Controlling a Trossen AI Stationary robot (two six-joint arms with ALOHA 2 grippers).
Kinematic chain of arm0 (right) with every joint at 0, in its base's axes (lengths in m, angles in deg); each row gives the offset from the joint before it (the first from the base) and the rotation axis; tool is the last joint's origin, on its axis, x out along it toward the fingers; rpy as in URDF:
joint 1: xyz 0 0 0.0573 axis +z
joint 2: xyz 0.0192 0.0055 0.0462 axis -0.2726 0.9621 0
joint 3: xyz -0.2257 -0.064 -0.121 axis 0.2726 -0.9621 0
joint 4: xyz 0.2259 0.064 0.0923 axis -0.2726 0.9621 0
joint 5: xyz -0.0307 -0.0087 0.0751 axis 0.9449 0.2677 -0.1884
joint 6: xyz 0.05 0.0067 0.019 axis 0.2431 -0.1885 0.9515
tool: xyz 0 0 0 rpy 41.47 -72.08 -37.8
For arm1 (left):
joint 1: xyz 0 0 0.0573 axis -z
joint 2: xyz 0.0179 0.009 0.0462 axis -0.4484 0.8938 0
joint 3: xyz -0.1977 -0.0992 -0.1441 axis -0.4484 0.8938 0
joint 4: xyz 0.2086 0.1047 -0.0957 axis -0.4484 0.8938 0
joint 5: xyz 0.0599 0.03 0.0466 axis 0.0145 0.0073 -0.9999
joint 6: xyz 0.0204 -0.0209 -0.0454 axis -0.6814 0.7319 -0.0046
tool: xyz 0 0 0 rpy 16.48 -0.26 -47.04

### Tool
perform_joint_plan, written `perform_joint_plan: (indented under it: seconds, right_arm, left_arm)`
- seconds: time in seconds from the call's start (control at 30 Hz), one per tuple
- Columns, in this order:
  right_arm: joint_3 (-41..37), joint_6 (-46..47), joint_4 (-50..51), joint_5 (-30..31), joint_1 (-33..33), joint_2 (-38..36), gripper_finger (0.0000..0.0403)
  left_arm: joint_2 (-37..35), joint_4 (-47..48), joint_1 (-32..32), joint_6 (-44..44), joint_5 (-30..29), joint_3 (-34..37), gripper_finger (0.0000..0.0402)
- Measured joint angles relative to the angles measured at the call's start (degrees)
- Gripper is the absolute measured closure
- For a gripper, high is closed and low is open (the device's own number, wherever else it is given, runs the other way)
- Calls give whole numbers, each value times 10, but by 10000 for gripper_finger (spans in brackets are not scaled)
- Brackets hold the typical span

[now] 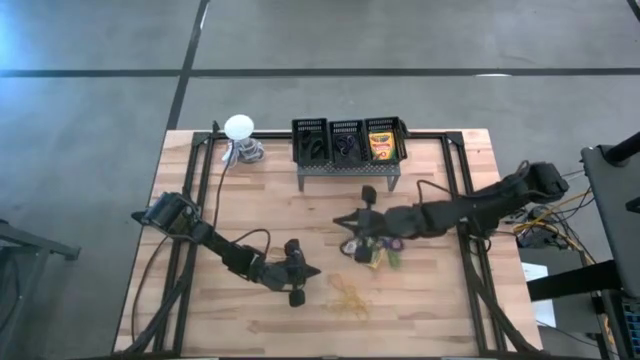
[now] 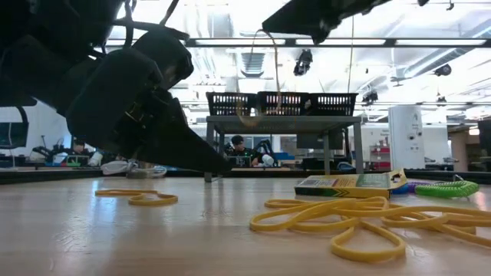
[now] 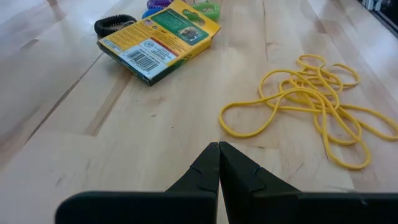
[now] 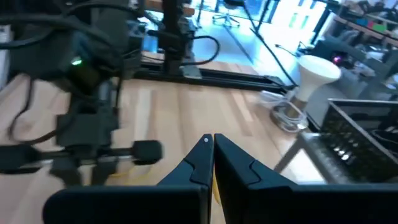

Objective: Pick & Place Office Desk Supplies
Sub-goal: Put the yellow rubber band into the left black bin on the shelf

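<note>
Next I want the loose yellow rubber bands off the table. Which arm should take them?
Probably left. The left gripper sits low beside the rubber bands, fingers shut and pointing at them in its wrist view. The right gripper is raised, farther off, past the crayon box, aimed away.

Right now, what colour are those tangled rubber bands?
Yellow; the rubber bands show best in the left wrist view.

Bright overhead light, rt wrist blurry.
</note>
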Motion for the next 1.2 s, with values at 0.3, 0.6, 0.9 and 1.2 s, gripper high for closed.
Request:
perform_joint_plan:
  seconds: [0.3,0.6,0.9,1.2]
  right_arm:
    - [-15,37,14,-7,-8,45,395]
    - [-20,89,-27,-37,1,179,394]
    - [-6,88,-41,-65,3,212,394]
    - [-6,80,-46,-67,13,207,394]
  left_arm:
    - [-66,-2,47,-53,-127,-5,393]
    - [-117,7,42,-200,-187,-4,360]
    - [-102,118,-17,-86,-149,-3,204]
    - [-61,105,-58,-49,-149,-3,156]
